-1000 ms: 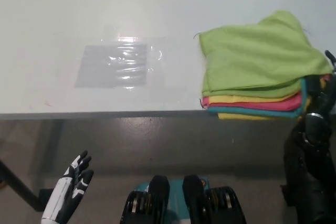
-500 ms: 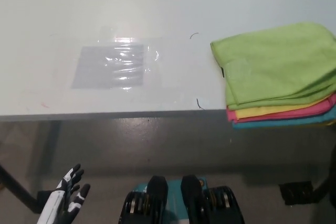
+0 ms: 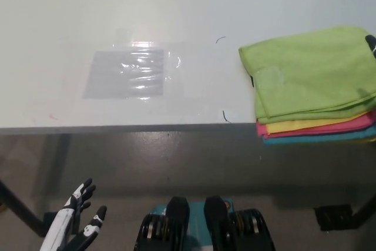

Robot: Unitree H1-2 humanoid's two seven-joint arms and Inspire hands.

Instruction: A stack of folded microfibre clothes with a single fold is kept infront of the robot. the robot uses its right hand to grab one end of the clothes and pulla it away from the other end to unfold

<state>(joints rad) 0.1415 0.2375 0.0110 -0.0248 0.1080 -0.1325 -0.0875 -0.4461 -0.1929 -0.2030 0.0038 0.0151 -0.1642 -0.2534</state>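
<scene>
The stack of cloths [image 3: 314, 89] sits at the table's [image 3: 176, 16] right edge, green one [image 3: 311, 72] on top and folded — from here I judge no unfolding done. My right hand [image 3: 371, 44] barely shows at the frame's edge — grip impossible to tell; left hand [image 3: 79, 227] rests low, fingers spread, empty.

Single view only, from camera on robot's head. Looked steeply down over near edge of white surface [image 3: 117, 10], which filled upper half of frame; dark floor [image 3: 176, 163] below edge filled lower half. Moderately near: tabletop detail readable, far edge out of frame. Cloth stack [image 3: 314, 86] cut by right border, left hand [image 3: 73, 230] cut by bottom-left corner. No second view, so no shared area.
</scene>
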